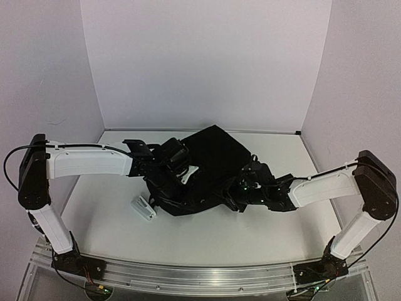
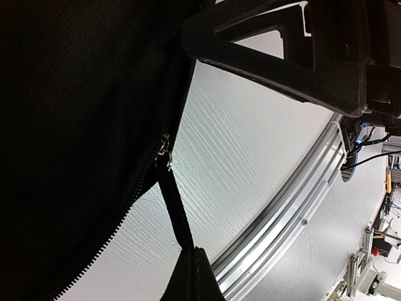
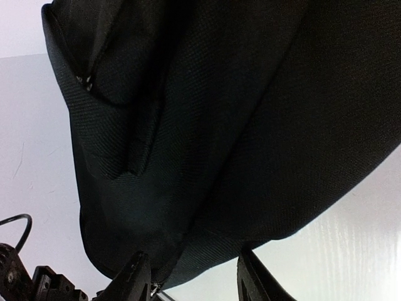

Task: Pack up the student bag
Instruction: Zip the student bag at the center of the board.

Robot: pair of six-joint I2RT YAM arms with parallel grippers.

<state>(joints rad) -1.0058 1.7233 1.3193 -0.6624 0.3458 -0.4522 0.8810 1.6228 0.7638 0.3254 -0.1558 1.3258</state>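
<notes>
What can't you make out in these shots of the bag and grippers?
- Student bag contents: top view, black-on-black fabric hides any opening.
- White object beside the bag: too small to identify.

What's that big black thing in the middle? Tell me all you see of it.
It is a soft black backpack of coarse woven fabric, heaped on the white table between the two arms. One zip lies open, teeth bare; its pull is stretched taut into the shut left gripper. The right gripper straddles another edge with its fingers apart.
</notes>
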